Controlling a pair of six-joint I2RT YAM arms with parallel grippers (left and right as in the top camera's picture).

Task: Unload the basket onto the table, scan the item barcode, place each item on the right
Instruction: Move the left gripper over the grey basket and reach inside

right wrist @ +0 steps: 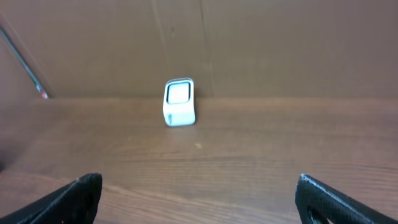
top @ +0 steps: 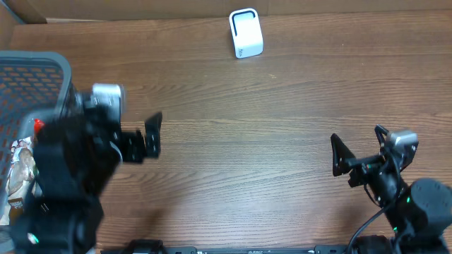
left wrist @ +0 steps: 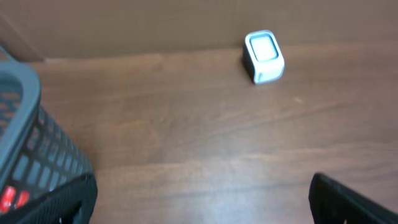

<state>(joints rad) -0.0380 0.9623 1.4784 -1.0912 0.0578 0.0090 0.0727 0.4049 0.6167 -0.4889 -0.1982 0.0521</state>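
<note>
Inspecting the scene from overhead, we find both arms over a brown wooden tabletop (top: 247, 127) with nothing held. The left fingers (top: 152, 135) stand spread wide at the left-centre of the frame. The left wrist view confirms it, with one tip at each lower corner and bare wood between. The right fingers (top: 339, 156) are likewise spread wide and empty at the lower right.

The scanner (top: 246, 32), a small white upright unit, stands at the upper centre of the frame, well apart from both arms. Both wrist cameras look toward it.

The goods to be scanned lie in the grey mesh basket (top: 42, 65) at the left edge of the frame. We make out a printed packaged item (top: 20, 173) low inside it and a red object (top: 39, 125) further up. The left arm covers much of the rest. We cannot tell the packaged item's long axis, nor where its barcode sits.

The governing relation, in our judgement, is this: the packaged item lies to the left of the left fingers, beyond that arm's own body, while those fingers point toward the top of the frame, away from the basket. The left arm is plainly nearer; the right stands across the tabletop. We judge that no pick has begun, and that the left arm must swing round over the basket rim before any grasp.
</note>
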